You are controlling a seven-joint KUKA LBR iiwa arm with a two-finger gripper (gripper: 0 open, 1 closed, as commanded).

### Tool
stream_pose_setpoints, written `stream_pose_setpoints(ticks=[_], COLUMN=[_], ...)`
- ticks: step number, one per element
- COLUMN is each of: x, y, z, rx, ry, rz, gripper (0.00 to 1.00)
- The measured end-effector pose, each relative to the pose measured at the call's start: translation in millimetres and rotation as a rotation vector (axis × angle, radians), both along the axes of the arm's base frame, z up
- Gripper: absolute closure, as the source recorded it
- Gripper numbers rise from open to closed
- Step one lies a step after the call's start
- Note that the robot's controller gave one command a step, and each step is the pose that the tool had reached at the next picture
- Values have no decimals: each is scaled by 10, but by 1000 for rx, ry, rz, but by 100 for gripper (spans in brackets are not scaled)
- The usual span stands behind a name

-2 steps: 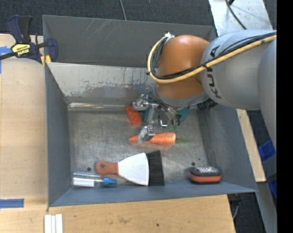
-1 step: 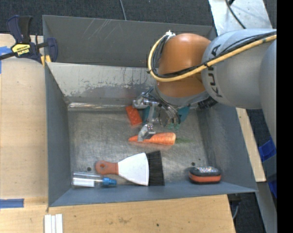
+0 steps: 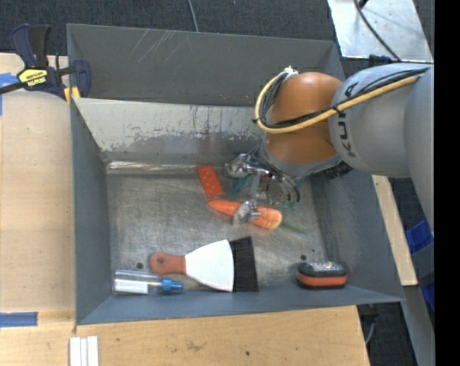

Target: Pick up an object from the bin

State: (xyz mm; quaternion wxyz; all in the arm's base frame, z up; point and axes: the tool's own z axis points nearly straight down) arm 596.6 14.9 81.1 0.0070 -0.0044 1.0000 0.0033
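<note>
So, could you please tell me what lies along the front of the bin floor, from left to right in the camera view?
clear tube with a blue cap → brush with an orange handle → black and orange oval thing

orange carrot [image 3: 222, 207]: 1 | red block [image 3: 209, 181]: 1 | brush [image 3: 210, 264]: 1 | blue-capped tube [image 3: 142, 284]: 1 | black-orange oval [image 3: 321, 274]: 1

We log the grey metal bin [image 3: 91, 219] as matt, its floor scuffed. The arm's orange cover [image 3: 302, 124] looks glossy. The brush [image 3: 213, 265] has a smooth white head and black bristles.
</note>
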Motion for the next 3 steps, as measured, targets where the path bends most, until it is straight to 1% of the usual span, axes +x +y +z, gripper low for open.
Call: stream_pose_setpoints(ticks=[1, 2, 3], x=[-9, -168, 69], y=[-4, -116, 182], z=[32, 180, -34], rx=[-5, -4, -13], ry=[2, 15, 9], rz=[-4, -137, -9], gripper=[0, 0, 0])
